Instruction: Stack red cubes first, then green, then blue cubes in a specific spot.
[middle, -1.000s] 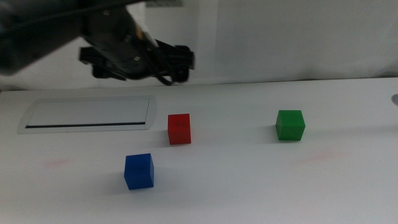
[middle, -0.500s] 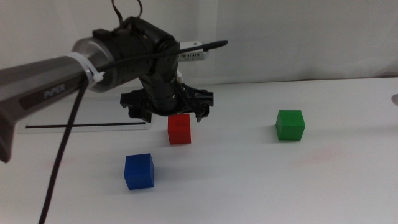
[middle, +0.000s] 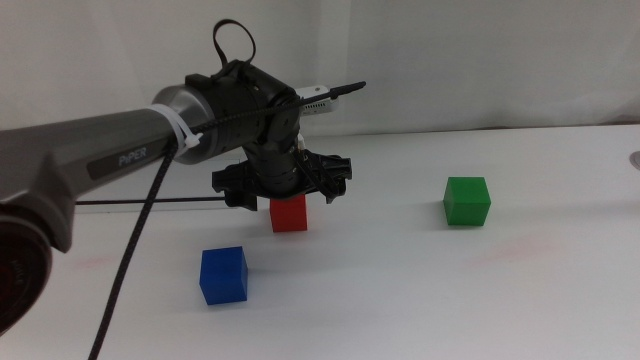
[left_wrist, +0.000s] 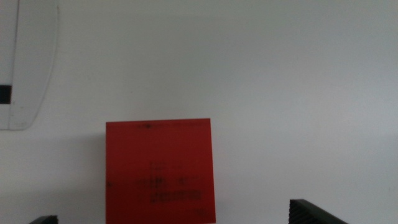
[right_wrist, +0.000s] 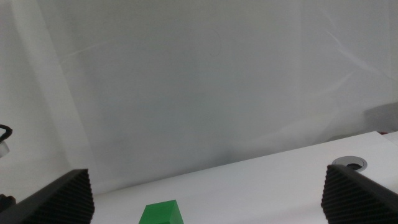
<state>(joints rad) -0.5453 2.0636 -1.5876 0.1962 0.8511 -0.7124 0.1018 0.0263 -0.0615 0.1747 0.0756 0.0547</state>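
The left gripper (middle: 288, 190) hangs right over the red cube (middle: 289, 213), jaws spread wide. In the left wrist view the red cube (left_wrist: 160, 170) sits between the two jaw tips, which show only at the far corners of the picture, so there is slack on both sides and nothing is grasped yet.

The step in hand looks like the first pick: take red, to found the stack. To do it well, I would come straight down so each jaw passes one flat face, and close only when the pads are level with the middle of those faces. In the wrist view the cube lies nearer one jaw than the other. I would centre it first, since the nearer jaw may otherwise push it across the desk (middle: 400, 290) before the other jaw meets it. The cube's edges already run square to the jaws, so no wrist turn seems needed.

The blue cube (middle: 223, 275) lies nearer the camera than the gripper and a little to its left, apart from red. The green cube (middle: 467, 200) sits well off to its right.

The right gripper (right_wrist: 208, 196) waits out of the middle view with its jaws wide apart and the green cube (right_wrist: 161, 213) in front of it.

There are no containers. The grey-rimmed panel (middle: 130, 196) set in the desk, beyond the left arm, holds nothing that I can see.
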